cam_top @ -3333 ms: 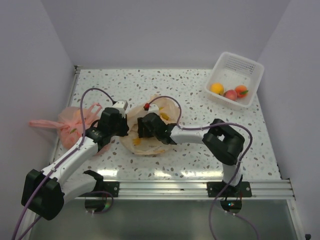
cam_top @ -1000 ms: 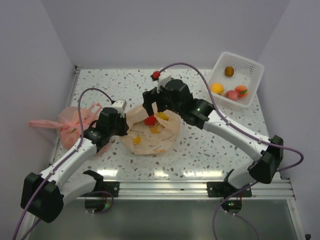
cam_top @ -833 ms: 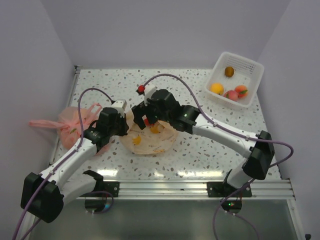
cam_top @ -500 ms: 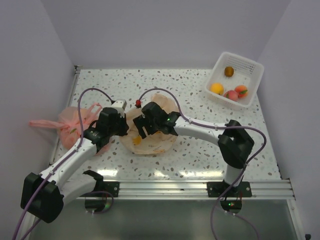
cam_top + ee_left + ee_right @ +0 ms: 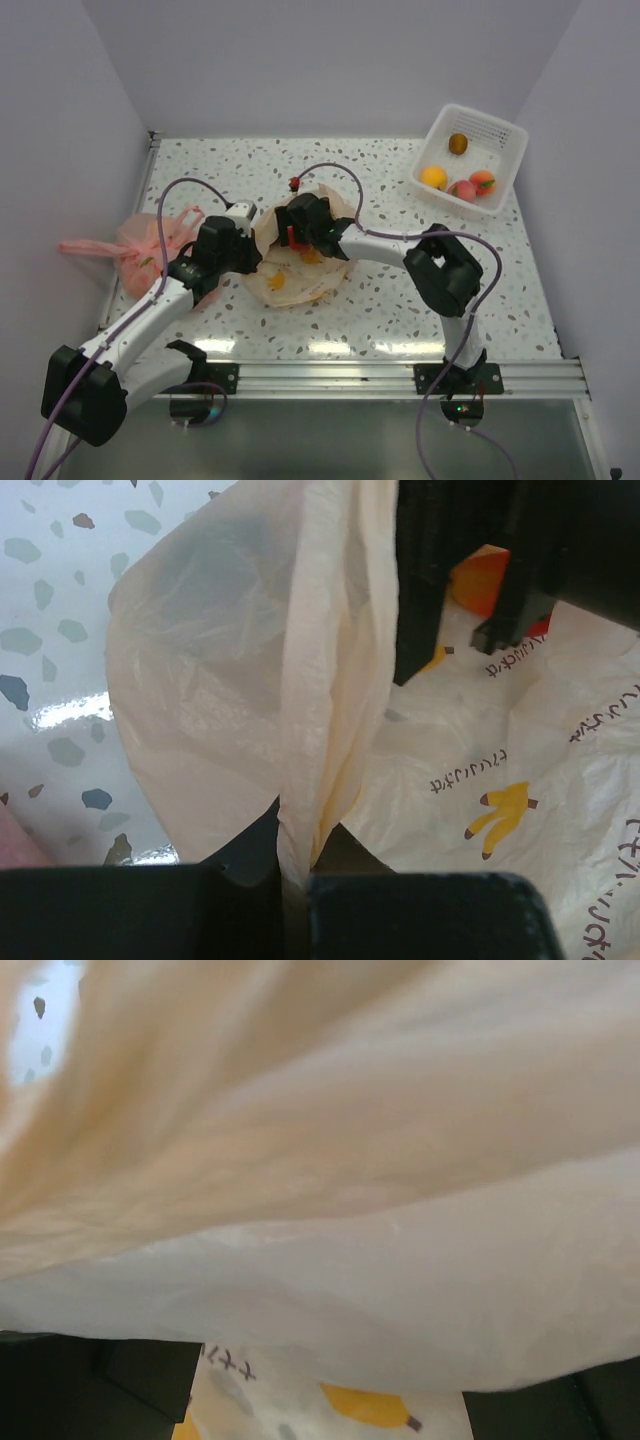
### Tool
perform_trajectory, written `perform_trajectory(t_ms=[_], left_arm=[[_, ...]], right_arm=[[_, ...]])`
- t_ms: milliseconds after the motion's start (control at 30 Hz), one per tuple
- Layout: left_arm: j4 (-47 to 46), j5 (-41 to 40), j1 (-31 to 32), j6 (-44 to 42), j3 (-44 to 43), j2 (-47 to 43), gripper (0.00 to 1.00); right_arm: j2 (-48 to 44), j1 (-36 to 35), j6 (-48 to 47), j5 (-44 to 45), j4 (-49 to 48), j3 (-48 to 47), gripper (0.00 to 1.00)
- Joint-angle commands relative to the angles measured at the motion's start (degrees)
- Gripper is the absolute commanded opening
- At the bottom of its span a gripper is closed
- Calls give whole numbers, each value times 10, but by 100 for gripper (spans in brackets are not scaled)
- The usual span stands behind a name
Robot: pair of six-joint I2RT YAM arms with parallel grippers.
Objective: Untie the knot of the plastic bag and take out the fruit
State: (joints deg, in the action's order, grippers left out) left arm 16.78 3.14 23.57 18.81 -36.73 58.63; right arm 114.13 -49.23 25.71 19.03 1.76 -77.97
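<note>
Bag position: The plastic bag lies spread mid-counter, a touch toward 9 o'clock on the speckled counter.
Left hand: The left hand has its fingers together, clamped on a gathered fold of the bag's rim at the 9 o'clock edge, and holds that film up in a taut ridge.
Right hand: The right hand is in through the mouth from 3 o'clock with its fingers apart. A red-orange fruit shows between them, and I see no squeeze on it.
Knot: There's no knot to be seen and the mouth stands open, so I'd call this the fetching stage.
Bag look: It's thin, crinkly, see-through peach film, printed with dark lettering and a yellow mark. From the right wrist it drapes right across the view.
Risk one: Close now and a finger could trap loose film along with the fruit, and then the whole bag rides up with it.
Risk two: If the left pinch slips, the mouth flops shut over the right hand.
Risk three: It's round fruit on slick film, so a glancing touch may roll it deeper toward 6 o'clock.
Risk four: Haul hard against the left pinch and this film could stretch or tear.
Elsewhere: The white basket waits at 2 o'clock, the likely drop spot. The pink bag sits at 9 o'clock beside the left arm.
</note>
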Motion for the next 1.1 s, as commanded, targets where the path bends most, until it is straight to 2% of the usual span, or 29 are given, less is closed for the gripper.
perform_trajectory(t_ms=[0, 133, 233, 367, 400, 500, 533, 600, 767, 867, 967, 1067], left_arm=[[-36, 33, -5, -11, 5, -9, 0], [-38, 37, -5, -13, 6, -8, 0], [-37, 36, -5, -12, 6, -8, 0], [-36, 30, -5, -12, 5, -8, 0], [-36, 28, -5, -12, 5, -8, 0], [-34, 22, -4, -11, 4, -7, 0], [-32, 21, -5, -11, 4, -7, 0], [-32, 14, -5, -11, 3, -7, 0], [-30, 7, -5, -11, 3, -5, 0], [-27, 5, -5, -11, 2, -2, 0], [-25, 2, -5, -11, 2, 1, 0], [-24, -1, -5, -10, 2, 0, 0]], right_arm=[[32, -4, -4, 40, -58, -43, 92], [66, -1, -14, 41, -55, -72, 91], [77, 2, -12, 37, -50, -71, 84], [51, 2, -11, 25, -64, -34, 64], [43, 2, -11, 22, -68, -24, 55], [1, 1, -19, -1, -78, 24, 41], [-13, 1, -22, -12, -80, 46, 34], [-51, 0, -40, -58, -77, 62, 28], [-142, -14, -101, -134, -41, 86, 20], [-177, -15, -125, -214, -19, 85, 19], [-205, -15, -142, -308, 6, 60, 19], [-225, -15, -147, -344, 40, 31, 18]])
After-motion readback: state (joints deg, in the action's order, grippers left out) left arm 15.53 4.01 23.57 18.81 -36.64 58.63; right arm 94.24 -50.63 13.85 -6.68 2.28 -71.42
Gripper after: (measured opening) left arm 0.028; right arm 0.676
